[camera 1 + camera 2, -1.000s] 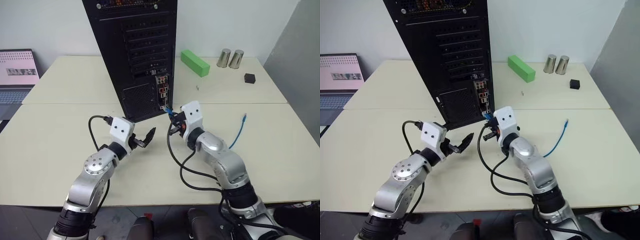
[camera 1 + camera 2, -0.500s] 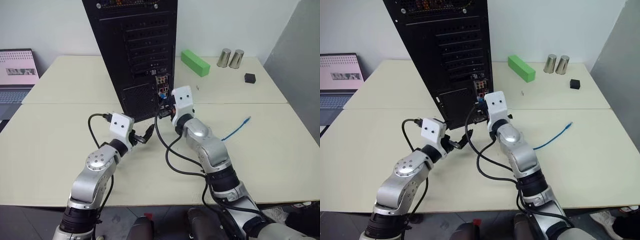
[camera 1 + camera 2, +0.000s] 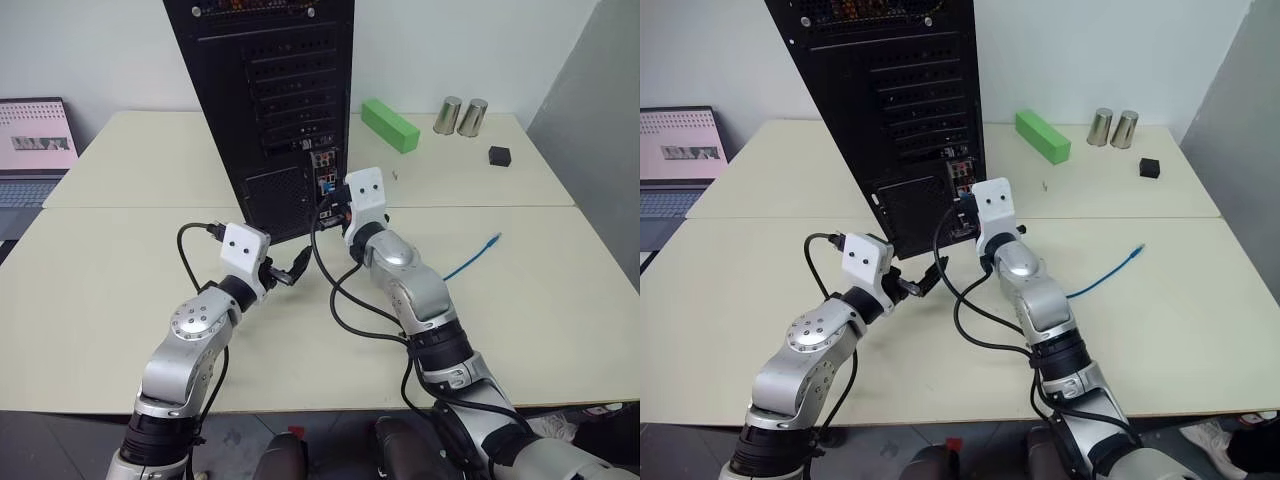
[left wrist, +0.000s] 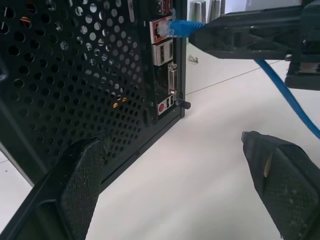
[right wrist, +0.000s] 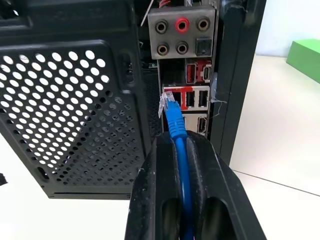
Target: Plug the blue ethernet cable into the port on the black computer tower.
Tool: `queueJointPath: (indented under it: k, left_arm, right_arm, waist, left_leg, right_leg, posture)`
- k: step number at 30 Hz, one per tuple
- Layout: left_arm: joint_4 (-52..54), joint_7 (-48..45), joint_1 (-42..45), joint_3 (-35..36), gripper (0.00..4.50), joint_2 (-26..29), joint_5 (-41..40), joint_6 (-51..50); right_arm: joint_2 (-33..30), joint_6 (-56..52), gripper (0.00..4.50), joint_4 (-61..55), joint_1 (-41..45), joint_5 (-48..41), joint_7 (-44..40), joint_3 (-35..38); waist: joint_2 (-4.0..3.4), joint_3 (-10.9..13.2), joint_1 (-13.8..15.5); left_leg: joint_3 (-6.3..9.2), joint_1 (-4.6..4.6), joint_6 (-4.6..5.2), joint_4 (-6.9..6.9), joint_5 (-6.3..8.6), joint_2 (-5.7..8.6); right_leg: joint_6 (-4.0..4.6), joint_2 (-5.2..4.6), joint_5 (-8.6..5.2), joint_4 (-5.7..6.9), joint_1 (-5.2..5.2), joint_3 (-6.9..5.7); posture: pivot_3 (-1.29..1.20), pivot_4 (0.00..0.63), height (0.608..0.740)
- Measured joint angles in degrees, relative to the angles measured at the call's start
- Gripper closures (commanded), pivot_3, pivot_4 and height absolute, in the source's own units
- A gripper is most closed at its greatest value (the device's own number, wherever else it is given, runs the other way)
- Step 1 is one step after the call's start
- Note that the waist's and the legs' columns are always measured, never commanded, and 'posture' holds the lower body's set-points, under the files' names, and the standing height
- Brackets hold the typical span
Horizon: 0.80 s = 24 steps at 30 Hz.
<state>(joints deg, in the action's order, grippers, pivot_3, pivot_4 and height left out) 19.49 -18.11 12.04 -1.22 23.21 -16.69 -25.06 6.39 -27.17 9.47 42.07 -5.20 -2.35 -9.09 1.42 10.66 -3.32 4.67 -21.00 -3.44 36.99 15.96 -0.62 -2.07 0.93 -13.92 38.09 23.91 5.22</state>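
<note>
While our right gripper (image 5: 182, 150) pinches the blue ethernet cable (image 5: 176, 127) before the black computer tower (image 3: 270, 100), insertion is under way. Next we must line its plug with the port (image 5: 169, 97); left gripper (image 4: 175, 165) jaws spread, empty

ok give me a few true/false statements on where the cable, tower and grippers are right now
1. The right gripper is shut on the blue ethernet cable. True.
2. The cable's plug is fully seated in the port. False: the plug sits just in front of the connector strip, not yet seated.
3. The left gripper is holding the cable. False: its jaws are open and empty, beside the black computer tower.
4. The cable's free end lies on the table. True.
5. The green block stands on top of the tower. False: it lies on the table.
</note>
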Motion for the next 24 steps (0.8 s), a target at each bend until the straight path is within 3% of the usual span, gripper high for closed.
queueJointPath:
  k: [24]
  left_arm:
    - [0.16,-1.32,0.12,0.00,0.03,-1.01,1.60,0.04]
  right_arm:
    - [0.95,1.00,4.50,3.27,2.06,-0.16,-0.01,1.57]
  waist:
    - [0.00,0.00,-0.01]
  left_leg:
    - [-0.02,-0.13,0.00,0.00,0.00,-0.01]
  right_leg:
    - [0.01,0.00,0.01,0.01,0.15,0.03]
  posture:
    - [0.00,0.150,0.740]
